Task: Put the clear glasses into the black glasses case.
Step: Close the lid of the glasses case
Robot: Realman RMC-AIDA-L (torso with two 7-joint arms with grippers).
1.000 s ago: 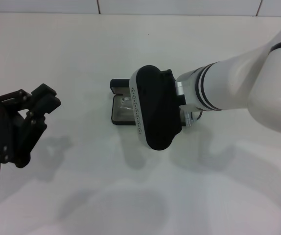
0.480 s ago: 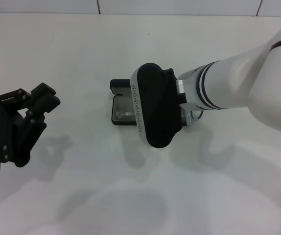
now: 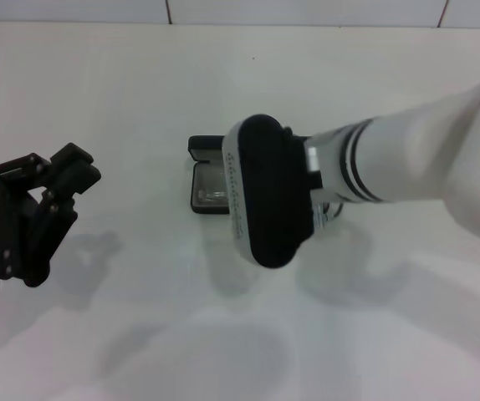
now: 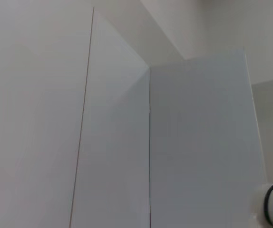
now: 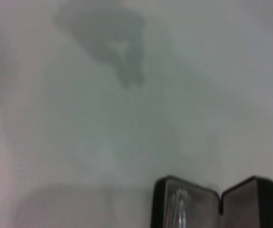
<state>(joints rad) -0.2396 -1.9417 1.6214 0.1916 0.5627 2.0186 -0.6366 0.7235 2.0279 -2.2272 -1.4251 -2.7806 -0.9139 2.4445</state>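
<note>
We see the clear glasses lying lengthwise in the open black glasses case, directly under our nearer right gripper, whose grip we cannot tell.

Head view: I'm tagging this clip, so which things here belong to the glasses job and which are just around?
Belong to the job:
black glasses case, open
clear glasses, lying in the case
right hand, above the case

Just around:
left hand, off to the side
white table
</note>
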